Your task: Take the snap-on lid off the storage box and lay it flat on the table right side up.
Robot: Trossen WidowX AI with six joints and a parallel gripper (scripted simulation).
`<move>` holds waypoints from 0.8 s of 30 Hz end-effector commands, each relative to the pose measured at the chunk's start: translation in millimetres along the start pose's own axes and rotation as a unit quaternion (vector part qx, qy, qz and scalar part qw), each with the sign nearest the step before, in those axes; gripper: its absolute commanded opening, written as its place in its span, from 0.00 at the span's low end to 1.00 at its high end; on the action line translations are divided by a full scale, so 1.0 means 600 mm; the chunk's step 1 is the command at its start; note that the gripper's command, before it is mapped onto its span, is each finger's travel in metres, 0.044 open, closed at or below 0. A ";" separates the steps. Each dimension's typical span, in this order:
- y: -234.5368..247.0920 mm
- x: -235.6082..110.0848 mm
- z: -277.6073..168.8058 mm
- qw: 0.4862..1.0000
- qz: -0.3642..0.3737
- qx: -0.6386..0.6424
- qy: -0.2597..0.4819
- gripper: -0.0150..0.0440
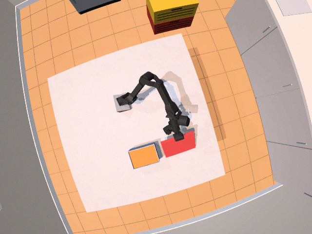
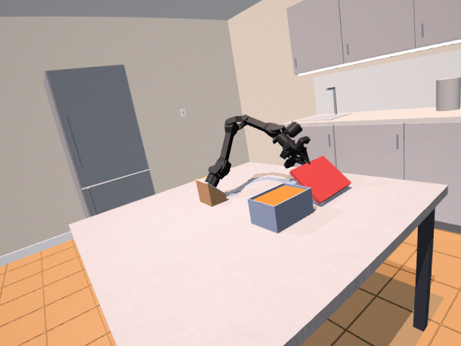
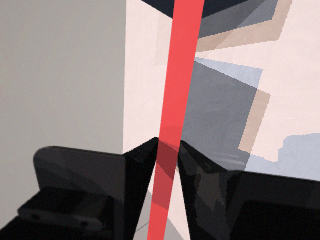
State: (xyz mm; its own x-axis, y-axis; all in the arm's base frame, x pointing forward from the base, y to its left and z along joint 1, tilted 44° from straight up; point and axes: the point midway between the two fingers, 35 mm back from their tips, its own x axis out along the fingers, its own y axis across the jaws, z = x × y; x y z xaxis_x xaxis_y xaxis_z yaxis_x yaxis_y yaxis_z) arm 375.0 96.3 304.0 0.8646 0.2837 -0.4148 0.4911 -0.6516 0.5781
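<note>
Top view
- Table [image 1: 87, 151]: pale top fills the middle of the frame, orange tile floor around it.
- Arm [image 1: 164, 95]: black, runs from its base left of centre up to an elbow, then down toward lower right.
- Gripper [image 1: 177, 136]: at the upper edge of the lid, right of centre, clamped on that edge.
- Lid [image 1: 180, 146]: red rectangle, just right of the box, close to it but not over it.
- Box [image 1: 143, 156]: open, orange inside, blue-grey walls, below centre.
- Crates [image 1: 172, 15]: yellow on dark red, top edge of frame, on the floor past the table.

Exterior view
- Lid [image 2: 322, 179]: tilted, high edge up at the gripper [image 2: 303, 159], low edge down toward the table right of centre; whether it touches the top, cannot tell.
- Box [image 2: 281, 208]: centre of frame, open, just left of and below the lid.
- Base [image 2: 208, 193]: tan wedge, left of the box.
- Fridge [image 2: 100, 138]: grey, left side.
- Cabinets [image 2: 372, 29]: grey, upper right.

Wrist view
- Lid [image 3: 180, 90]: seen edge-on, a red strip from top centre down to the bottom.
- Fingers: dark, closed narrowly on either side of the strip, pinching it in the lower middle.
- Box: dark corner at top centre only, mostly out of frame.
</note>
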 end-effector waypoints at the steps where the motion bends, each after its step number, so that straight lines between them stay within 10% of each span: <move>1: 0.001 0.004 0.002 1.000 0.007 0.003 -0.002 0.25; 24: -0.022 0.023 0.002 1.000 0.007 0.004 -0.002 0.25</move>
State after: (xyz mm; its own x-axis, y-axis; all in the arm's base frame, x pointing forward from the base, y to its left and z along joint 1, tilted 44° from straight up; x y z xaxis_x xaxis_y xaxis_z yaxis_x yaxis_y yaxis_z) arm 379.3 106.7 292.4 0.8702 0.2740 -0.4095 0.4807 -0.6547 0.5834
